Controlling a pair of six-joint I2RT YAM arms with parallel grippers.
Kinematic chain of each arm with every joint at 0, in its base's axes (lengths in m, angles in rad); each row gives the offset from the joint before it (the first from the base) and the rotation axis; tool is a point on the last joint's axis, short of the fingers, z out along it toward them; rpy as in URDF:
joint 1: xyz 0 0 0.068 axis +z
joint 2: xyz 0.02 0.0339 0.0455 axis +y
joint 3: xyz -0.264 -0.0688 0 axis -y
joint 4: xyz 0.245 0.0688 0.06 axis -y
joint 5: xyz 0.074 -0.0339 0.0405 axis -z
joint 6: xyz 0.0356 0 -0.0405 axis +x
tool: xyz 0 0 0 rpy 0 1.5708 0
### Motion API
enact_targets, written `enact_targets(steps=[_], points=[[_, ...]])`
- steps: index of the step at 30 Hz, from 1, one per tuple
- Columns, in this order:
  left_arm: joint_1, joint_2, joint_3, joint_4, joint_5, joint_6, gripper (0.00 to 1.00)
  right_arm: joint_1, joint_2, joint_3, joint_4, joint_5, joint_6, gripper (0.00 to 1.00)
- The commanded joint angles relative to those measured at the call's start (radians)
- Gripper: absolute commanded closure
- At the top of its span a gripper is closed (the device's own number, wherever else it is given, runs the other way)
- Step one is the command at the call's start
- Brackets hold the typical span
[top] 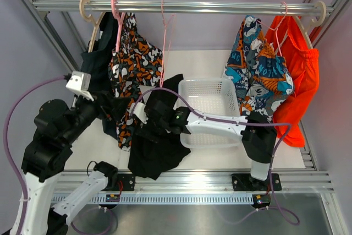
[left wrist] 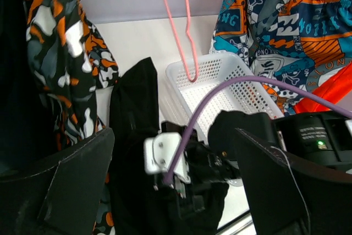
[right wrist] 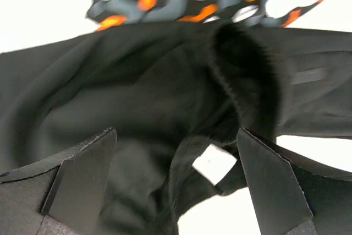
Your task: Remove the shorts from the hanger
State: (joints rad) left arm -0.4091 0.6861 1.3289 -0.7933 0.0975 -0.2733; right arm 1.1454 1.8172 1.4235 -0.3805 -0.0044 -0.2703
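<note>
Black shorts [top: 157,147] off the wire hanger [top: 163,37], heaped directly beneath right hand [right wrist: 176,152]. Both hands spread, left hand [left wrist: 176,158] included, pinching nothing. Step in hand, seemingly: between pairs. Next, probably: camo shorts [left wrist: 60,53] (just beyond left hand), requiring a waistband pinch.

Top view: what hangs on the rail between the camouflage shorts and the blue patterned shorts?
A bare pink hanger, nothing on it; the top view shows it.
</note>
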Motion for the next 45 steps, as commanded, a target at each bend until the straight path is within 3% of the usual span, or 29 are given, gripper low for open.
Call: enact_targets(steps=[1,4,10,17,21,22,25,27,29,37,40,45], points=[[0.006,-0.059,-0.054,-0.037,-0.061,-0.033,0.06,-0.006,0.059,0.017,0.172,0.190,0.059,0.01],[0.006,-0.115,-0.094,-0.038,-0.070,-0.059,0.06,-0.006,0.123,0.031,0.148,0.189,0.037,0.01],[0.006,-0.163,-0.125,-0.049,-0.068,-0.083,0.05,-0.007,0.247,0.116,-0.040,-0.087,-0.026,0.01],[0.006,-0.195,-0.129,-0.053,-0.059,-0.092,0.04,-0.007,0.343,0.147,-0.126,-0.166,-0.035,0.02],[0.006,-0.214,-0.146,-0.055,-0.067,-0.106,0.03,-0.007,0.364,0.147,-0.159,-0.255,-0.050,0.48],[0.006,-0.218,-0.151,-0.052,-0.067,-0.107,0.03,-0.007,0.363,0.143,-0.162,-0.272,-0.058,0.66],[0.006,-0.229,-0.166,-0.043,-0.059,-0.107,0.03,-0.007,0.349,0.137,-0.182,-0.313,-0.089,0.88],[0.006,-0.232,-0.168,-0.037,-0.061,-0.103,0.03,-0.007,0.314,0.135,-0.207,-0.354,-0.105,0.96],[0.006,-0.234,-0.160,-0.029,-0.061,-0.096,0.03,-0.018,0.274,0.126,-0.230,-0.440,-0.135,1.00],[0.006,-0.204,-0.126,0.003,-0.048,-0.053,0.03,-0.122,-0.059,0.189,-0.457,-0.845,-0.343,1.00],[0.006,-0.203,-0.123,0.031,-0.042,-0.046,0.03,-0.141,-0.159,0.233,-0.558,-0.934,-0.426,1.00],[0.006,-0.211,-0.123,0.071,-0.044,-0.040,0.03,-0.151,-0.304,0.282,-0.636,-0.979,-0.422,1.00]])
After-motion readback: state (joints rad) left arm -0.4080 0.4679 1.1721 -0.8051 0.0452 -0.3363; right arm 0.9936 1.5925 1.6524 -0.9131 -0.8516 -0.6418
